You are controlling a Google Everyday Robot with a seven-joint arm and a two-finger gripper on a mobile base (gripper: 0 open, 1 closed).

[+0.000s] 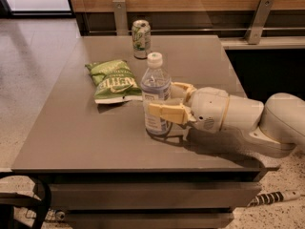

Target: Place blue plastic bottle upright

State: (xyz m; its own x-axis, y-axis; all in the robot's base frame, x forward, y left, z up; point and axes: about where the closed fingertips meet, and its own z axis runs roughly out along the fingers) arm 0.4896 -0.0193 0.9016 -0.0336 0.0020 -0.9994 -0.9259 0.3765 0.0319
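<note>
The blue plastic bottle (155, 82), clear with a white cap and a white-blue label, stands upright on the grey table (86, 137), just right of centre. My gripper (162, 99) reaches in from the right and is shut on the bottle's lower body. One tan finger (164, 112) crosses the bottle's front, and the other (183, 88) sits behind it. The bottle's base rests on or just above the tabletop.
A green chip bag (113, 80) lies flat just left of the bottle. A green-white soda can (141, 38) stands upright at the table's back edge. A wooden wall with metal rail posts (259, 19) runs behind the table. The floor drops away on the left.
</note>
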